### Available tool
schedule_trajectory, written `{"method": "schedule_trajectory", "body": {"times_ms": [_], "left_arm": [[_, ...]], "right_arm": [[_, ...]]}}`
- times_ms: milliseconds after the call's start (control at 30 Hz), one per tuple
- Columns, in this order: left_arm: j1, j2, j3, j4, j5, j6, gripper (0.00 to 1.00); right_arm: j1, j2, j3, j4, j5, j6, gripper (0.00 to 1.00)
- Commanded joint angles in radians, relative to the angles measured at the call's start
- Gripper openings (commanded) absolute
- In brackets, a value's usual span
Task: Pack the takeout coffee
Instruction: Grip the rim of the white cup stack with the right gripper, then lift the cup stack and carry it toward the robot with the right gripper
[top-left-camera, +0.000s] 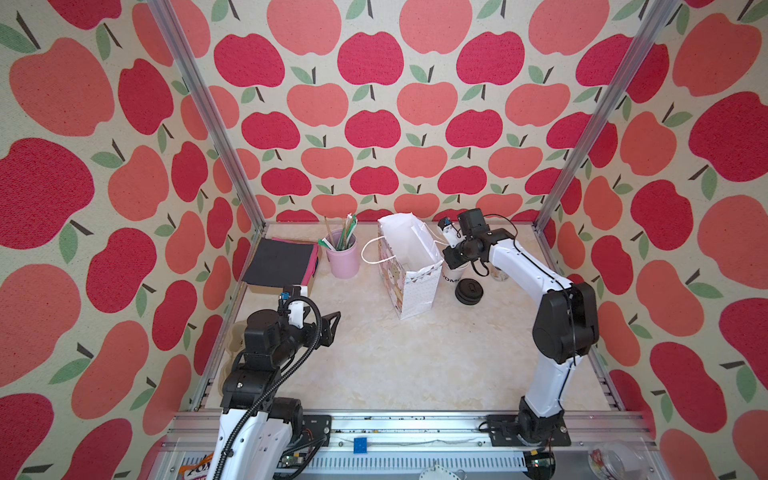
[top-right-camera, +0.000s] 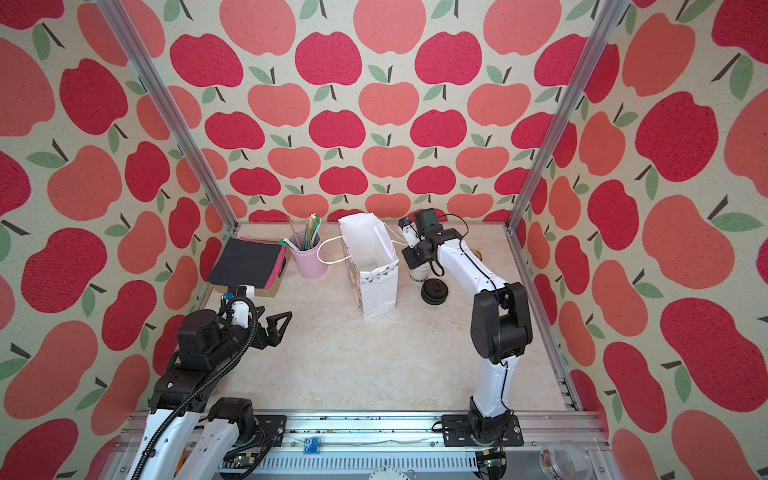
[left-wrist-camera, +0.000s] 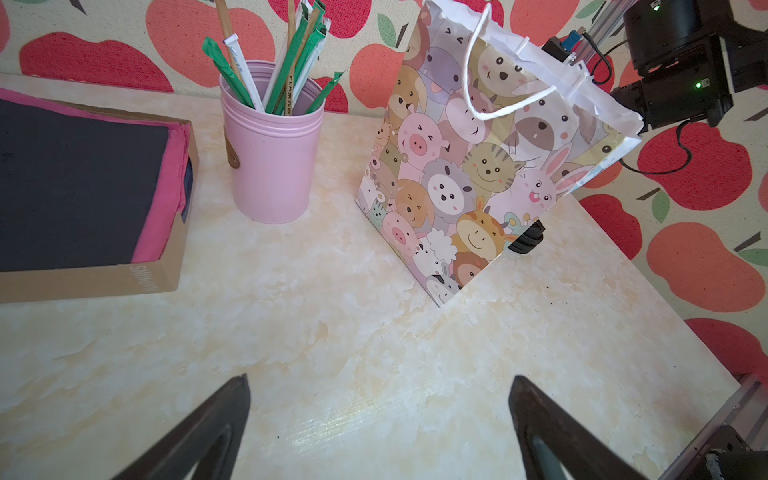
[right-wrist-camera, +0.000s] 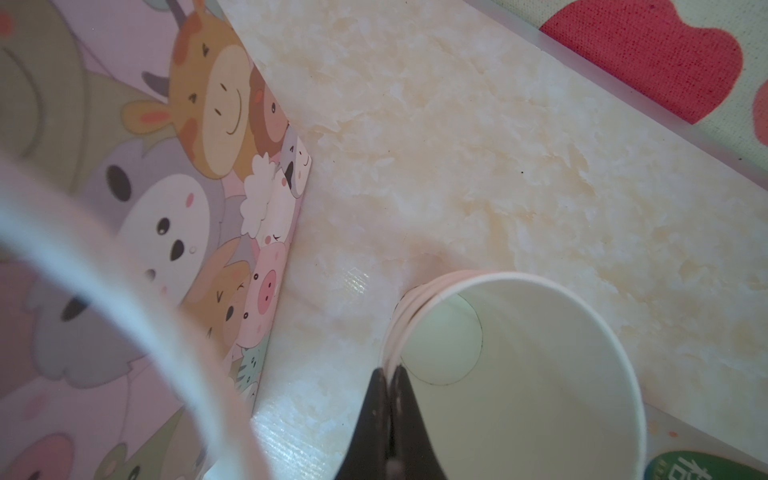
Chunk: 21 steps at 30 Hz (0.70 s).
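Apple-print cloth walls stand around a pale marbled table (top-left-camera: 374, 365). My right claw (right-wrist-camera: 390, 374) is pinched tight on the rim of the uppermost cup (right-wrist-camera: 519, 374) of a stack of white paper cups (top-left-camera: 453, 277), one finger inside the mouth and one outside. That cup is plain white and open-mouthed, with a round seam at its bottom. It sits nested in the stack, and a few rolled rims show beneath its own.

In both top views the stack stands right of centre, just beside the cartoon-animal gift bag (top-left-camera: 409, 270), with a stack of black lids (top-left-camera: 468, 291) near it, just below in frame. Dark letters low on the stack's side read "DM"; the rest is hidden. A green label (right-wrist-camera: 698, 465) at the lower right of the right wrist view bears a white character, cut off. Print on the cardboard box (left-wrist-camera: 91, 282) runs upside down and I cannot read it surely. My left claw (left-wrist-camera: 380, 378) hangs spread wide above the table, at the lower left in both top views.
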Motion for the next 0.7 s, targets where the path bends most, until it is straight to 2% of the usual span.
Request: {"method": "schedule_trajectory", "body": {"times_ms": [0, 300, 667], "left_arm": [[0.004, 0.002, 0.015, -0.023, -0.011, 0.001, 0.99], [0.001, -0.001, 0.015, -0.026, -0.013, 0.001, 0.99], [0.0, -0.007, 0.015, -0.014, 0.012, -0.001, 0.99]], "right_arm": [[-0.017, -0.079, -0.027, 0.02, 0.013, 0.019, 0.0], [-0.033, -0.235, -0.144, 0.151, 0.042, 0.014, 0.0], [-0.011, -0.451, -0.228, 0.054, 0.065, 0.053, 0.0]]}}
